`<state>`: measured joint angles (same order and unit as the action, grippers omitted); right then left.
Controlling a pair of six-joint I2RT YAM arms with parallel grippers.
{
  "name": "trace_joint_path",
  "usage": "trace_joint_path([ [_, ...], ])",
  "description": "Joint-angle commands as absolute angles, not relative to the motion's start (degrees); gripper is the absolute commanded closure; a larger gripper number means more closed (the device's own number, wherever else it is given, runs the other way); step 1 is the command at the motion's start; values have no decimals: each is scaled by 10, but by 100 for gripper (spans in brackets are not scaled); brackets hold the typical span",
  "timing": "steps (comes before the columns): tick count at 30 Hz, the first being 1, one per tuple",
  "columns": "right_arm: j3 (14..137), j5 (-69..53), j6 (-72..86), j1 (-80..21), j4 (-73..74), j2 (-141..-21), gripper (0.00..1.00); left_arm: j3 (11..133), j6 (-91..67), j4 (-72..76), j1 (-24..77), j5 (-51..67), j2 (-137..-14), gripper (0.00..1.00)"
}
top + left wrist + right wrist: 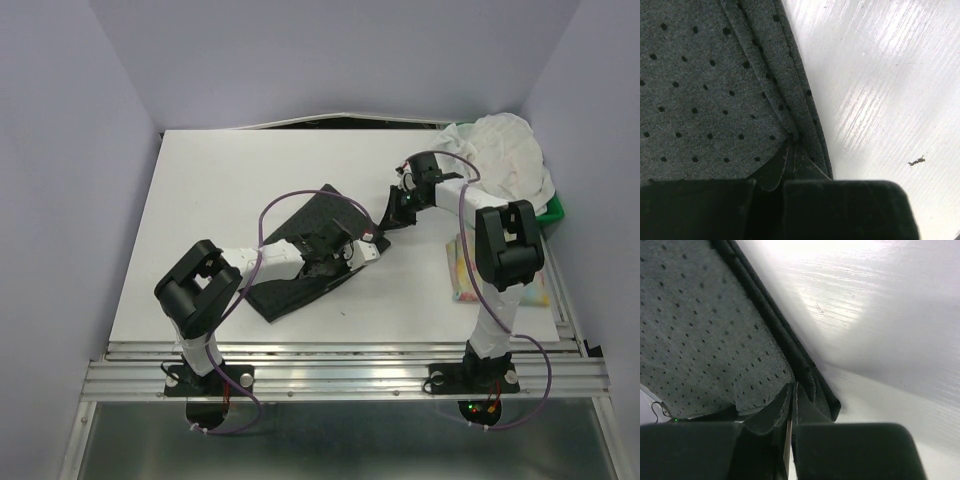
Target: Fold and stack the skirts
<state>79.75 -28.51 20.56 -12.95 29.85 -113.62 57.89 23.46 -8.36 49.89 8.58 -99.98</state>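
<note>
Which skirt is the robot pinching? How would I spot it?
Look at the middle of the white table. The dark skirt lies there, its edge pinched by the left gripper and right gripper. It is charcoal with dots; the white skirt and flowery yellow skirt sit far right.

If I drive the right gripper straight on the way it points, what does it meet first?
The dark dotted skirt: the right gripper is shut on its folded edge, so cloth comes first. Past that edge only white table shows, probably close below, though depth is unclear.
</note>
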Motion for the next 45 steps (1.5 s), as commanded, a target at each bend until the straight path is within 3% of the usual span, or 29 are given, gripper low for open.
trace_joint_path([
  [1,846,-276,188,-135,334,-1113,99,569,229,-106,504,91,-1023,100],
  [13,778,-283,165,-135,374,-1065,99,575,225,-111,504,89,-1032,100],
  [23,735,-195,142,-135,285,-1158,100,591,233,-134,504,69,-1014,100],
  [29,741,-158,141,-135,279,-1169,99,649,240,-226,504,83,-903,100],
  [36,742,-162,157,-135,279,-1172,100,678,251,-312,516,146,-904,100],
  [38,744,-171,163,-135,279,-1172,100,660,251,-295,520,150,-919,94],
  [41,749,-179,164,-135,282,-1172,100,641,243,-263,522,179,-957,62],
  [45,760,-176,157,-135,292,-1165,100,632,242,-247,520,167,-932,48],
])
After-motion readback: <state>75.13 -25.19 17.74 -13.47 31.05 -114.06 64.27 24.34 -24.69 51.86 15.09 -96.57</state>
